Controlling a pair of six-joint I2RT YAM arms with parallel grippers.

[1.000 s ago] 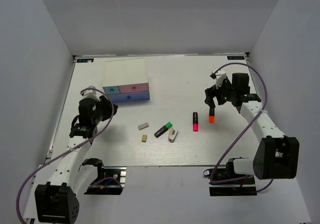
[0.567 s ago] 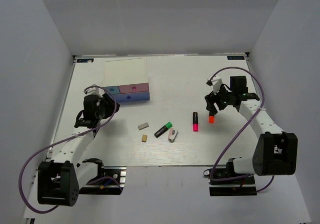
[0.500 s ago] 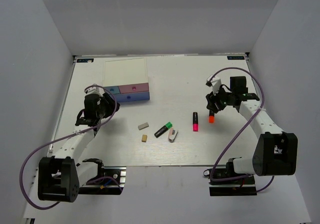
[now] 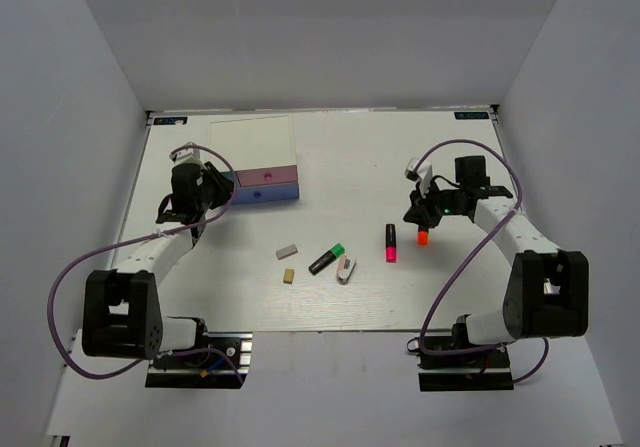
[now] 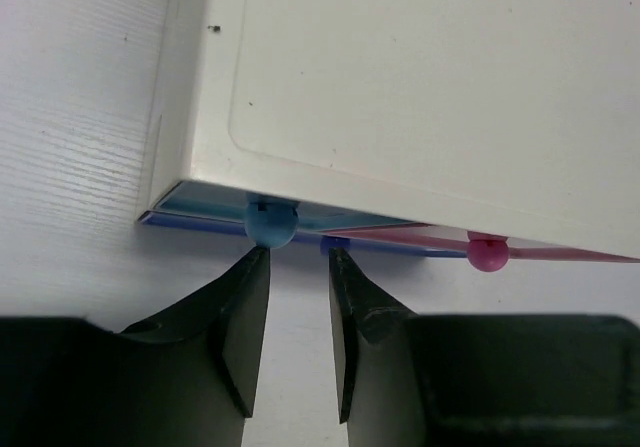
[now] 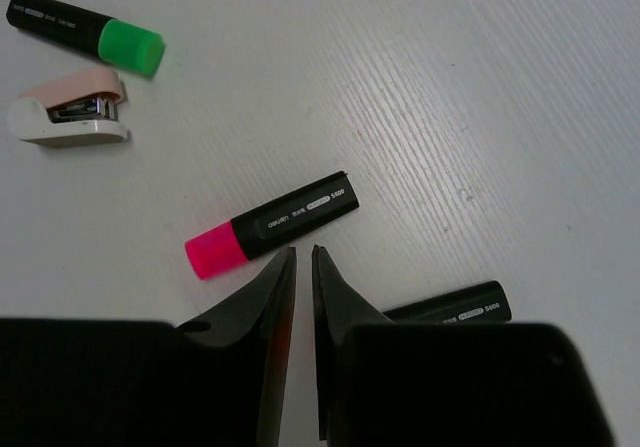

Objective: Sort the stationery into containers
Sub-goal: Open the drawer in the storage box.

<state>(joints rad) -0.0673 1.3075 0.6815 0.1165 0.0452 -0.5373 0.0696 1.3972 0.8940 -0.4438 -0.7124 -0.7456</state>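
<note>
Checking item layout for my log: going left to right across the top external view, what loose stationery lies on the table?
Grey-white eraser → small tan block → green-capped marker → white-pink stapler → pink-capped marker → orange-capped marker.

table [image 6: 480, 67] matt white with fine grain; drawer box [image 5: 420, 87] smooth plastic; pink marker [image 6: 272, 225] plastic

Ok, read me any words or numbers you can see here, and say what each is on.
Pink marker: white barrel print, ending in what looks like "S600"; rest too small.
Orange marker: same kind of print, too small.
Green marker: white print, blurred.
Blue corner stickers: too small.
Box: none.
</note>
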